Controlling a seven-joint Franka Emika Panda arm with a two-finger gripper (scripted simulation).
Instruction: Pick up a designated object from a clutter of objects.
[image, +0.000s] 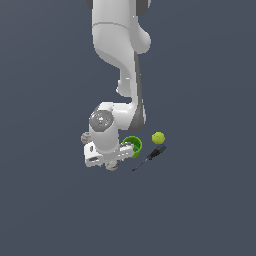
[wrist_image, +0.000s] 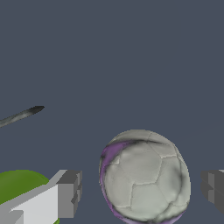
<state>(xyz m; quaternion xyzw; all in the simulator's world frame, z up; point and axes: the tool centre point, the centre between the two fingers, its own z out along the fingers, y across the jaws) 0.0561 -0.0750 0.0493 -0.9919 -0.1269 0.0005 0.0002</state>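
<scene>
Dark grey floor, gripper (wrist_image: 142, 188) spread wide, straddling the whitish ball (wrist_image: 144, 177) at 7 o'clock of the green cup (image: 133, 145). Risks: ball rolls out on closing; finger (wrist_image: 65, 192) clips cup; look-alike ball (image: 85, 137) nearby, wrong-target possible.
</scene>
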